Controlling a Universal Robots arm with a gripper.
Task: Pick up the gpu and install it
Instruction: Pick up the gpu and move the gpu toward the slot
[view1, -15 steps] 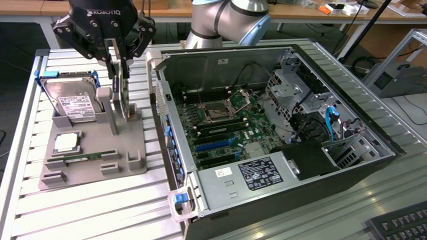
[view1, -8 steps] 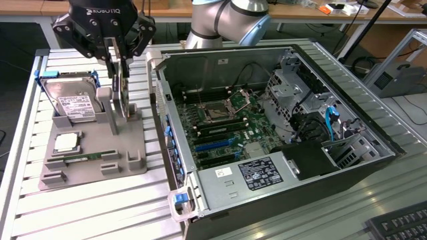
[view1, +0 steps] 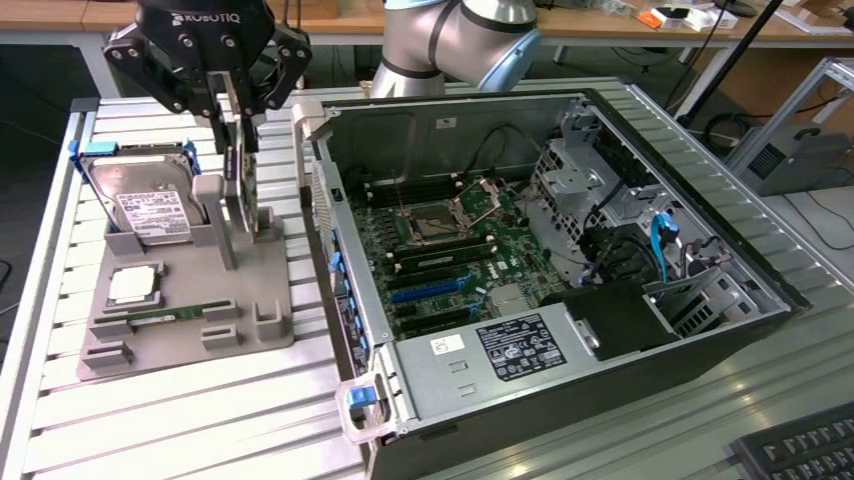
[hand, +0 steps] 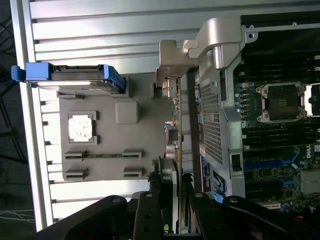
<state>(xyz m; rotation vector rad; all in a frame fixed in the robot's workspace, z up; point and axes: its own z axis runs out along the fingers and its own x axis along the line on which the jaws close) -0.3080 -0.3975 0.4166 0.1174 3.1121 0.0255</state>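
Observation:
The gpu (view1: 246, 205) is a thin dark card standing on edge over the grey holder tray (view1: 187, 335), at the exterior view's left of the open computer case (view1: 400, 385). My gripper (view1: 238, 128) comes down from above and is shut on the card's upper edge, one finger on each side. In the wrist view the gpu (hand: 176, 117) appears edge-on between my fingers (hand: 156, 192), with its silvery bracket (hand: 171, 65) at the far end. I cannot tell whether its lower edge still rests in the tray. The motherboard (view1: 441, 250) with blue slots (view1: 424, 292) lies bare inside the case.
On the tray are a silver hard drive (view1: 150, 208) in blue rails, a processor chip (view1: 134, 285) and a green memory stick (view1: 163, 315). The case's rear wall (view1: 318, 190) stands close beside the card. A power supply (view1: 497, 350) fills the case's near end. A keyboard (view1: 801, 450) lies at the front right.

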